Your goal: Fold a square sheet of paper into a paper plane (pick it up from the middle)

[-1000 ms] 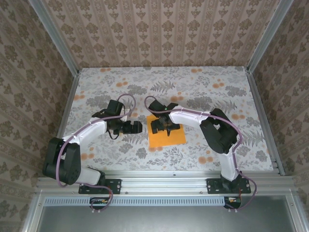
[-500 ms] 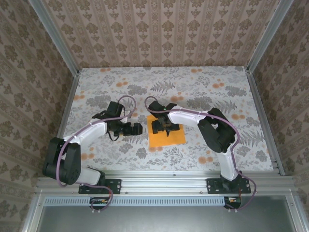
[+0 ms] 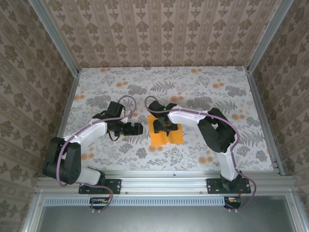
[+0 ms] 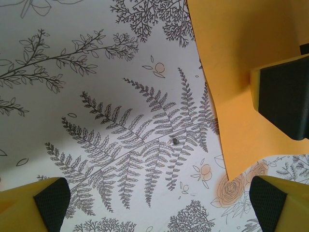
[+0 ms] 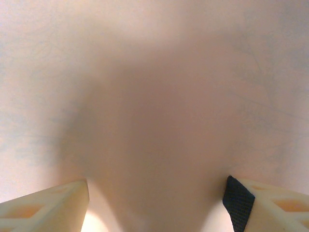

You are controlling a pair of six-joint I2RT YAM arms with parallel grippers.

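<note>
Folding is barely getting under way. The square sheet of paper (image 3: 176, 137) is buckling into a ridge down its middle, with no pressed crease that I can make out, so by my judgement every fold is waiting to be made. The step in hand is looking like the pick-up from the middle.

Just left of the sheet, the left claw (image 3: 136, 128) is hanging low over the printed tabletop with its jaws standing wide apart. It is holding nothing and touching nothing. In its own wrist camera the sheet's near edge is lying just beyond its right fingertip (image 4: 270, 200), and that edge is looking slightly wavy rather than pressed flat.

Over the sheet's middle, the right claw (image 3: 162, 126) is pointing down onto the paper. Its jaws are standing apart, less wide than the left claw's as far as I can judge. One of its pads (image 4: 282, 99) is sitting on or just above the orange surface. Its own camera is giving a close, blurred pinkish wash between the two fingers, so whether any paper is bunching up between them I cannot tell from that view. No grip is looking formed yet.
</note>
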